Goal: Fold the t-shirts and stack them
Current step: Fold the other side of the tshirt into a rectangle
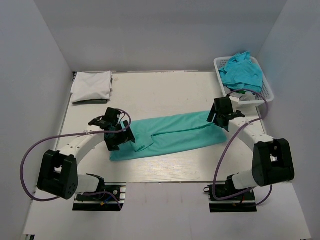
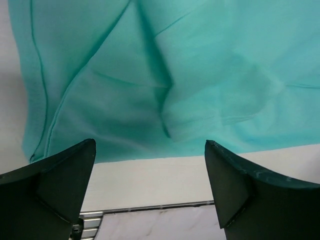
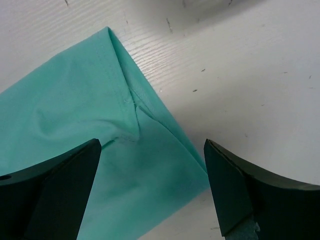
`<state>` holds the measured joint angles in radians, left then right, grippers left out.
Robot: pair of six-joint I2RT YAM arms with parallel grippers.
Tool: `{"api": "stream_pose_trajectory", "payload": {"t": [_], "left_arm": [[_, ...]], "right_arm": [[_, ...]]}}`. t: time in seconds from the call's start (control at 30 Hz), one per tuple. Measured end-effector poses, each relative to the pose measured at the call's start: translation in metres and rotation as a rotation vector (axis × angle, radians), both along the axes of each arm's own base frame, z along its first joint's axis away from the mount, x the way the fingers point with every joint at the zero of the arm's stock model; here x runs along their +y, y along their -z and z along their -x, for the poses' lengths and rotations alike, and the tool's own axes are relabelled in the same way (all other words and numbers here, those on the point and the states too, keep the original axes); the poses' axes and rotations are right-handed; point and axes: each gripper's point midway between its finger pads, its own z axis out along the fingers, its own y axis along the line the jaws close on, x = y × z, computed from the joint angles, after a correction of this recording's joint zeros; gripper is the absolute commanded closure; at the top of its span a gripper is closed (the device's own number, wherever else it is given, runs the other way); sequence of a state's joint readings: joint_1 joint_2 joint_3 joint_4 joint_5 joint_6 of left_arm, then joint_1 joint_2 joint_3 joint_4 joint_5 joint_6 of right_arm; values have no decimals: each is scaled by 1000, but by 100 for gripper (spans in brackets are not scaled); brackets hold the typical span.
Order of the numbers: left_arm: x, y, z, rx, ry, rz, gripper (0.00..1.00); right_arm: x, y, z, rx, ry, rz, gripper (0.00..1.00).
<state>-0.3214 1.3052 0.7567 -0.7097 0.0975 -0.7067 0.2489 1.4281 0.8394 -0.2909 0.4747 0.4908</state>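
A teal-green t-shirt (image 1: 170,135) lies folded into a long band across the middle of the table. My left gripper (image 1: 116,136) hovers over its left end, jaws wide open with nothing between them; the left wrist view shows the cloth (image 2: 165,75) just past the fingertips. Over the shirt's right end my right gripper (image 1: 221,116) is also open and empty, with the shirt's corner (image 3: 125,165) lying flat under it. A folded white t-shirt (image 1: 91,85) rests on a dark grey one (image 1: 90,101) at the back left.
A white lattice basket (image 1: 266,87) at the back right holds crumpled turquoise-blue t-shirts (image 1: 242,71). Grey walls close in on the left, back and right. The arm bases (image 1: 98,199) sit at the near table edge.
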Motion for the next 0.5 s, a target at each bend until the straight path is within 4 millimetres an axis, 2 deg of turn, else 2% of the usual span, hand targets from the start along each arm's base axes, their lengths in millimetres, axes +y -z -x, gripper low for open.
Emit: {"api": "stream_pose_trajectory", "payload": {"t": [0.13,0.2,0.27,0.37,0.43,0.5], "left_arm": [[-7,-31,-26,-86,10,15,0],[-14,-46,-44,-147,18,40,0],[-23,-53,-61,-181,29,69,0],[-43,-45,-88,-181,61,125,0],[-55,-25,-98,-147,81,153,0],[-62,0,-99,-85,94,163,0]], "right_arm": [[5,-10,-3,-20,-30,-14,10],[19,-14,-9,-34,-109,-51,10],[38,-18,-16,-57,-205,-99,10],[75,-20,-24,-63,-360,-206,10],[96,-15,-32,-50,-432,-254,10],[108,-3,-35,-23,-468,-291,10]]}}
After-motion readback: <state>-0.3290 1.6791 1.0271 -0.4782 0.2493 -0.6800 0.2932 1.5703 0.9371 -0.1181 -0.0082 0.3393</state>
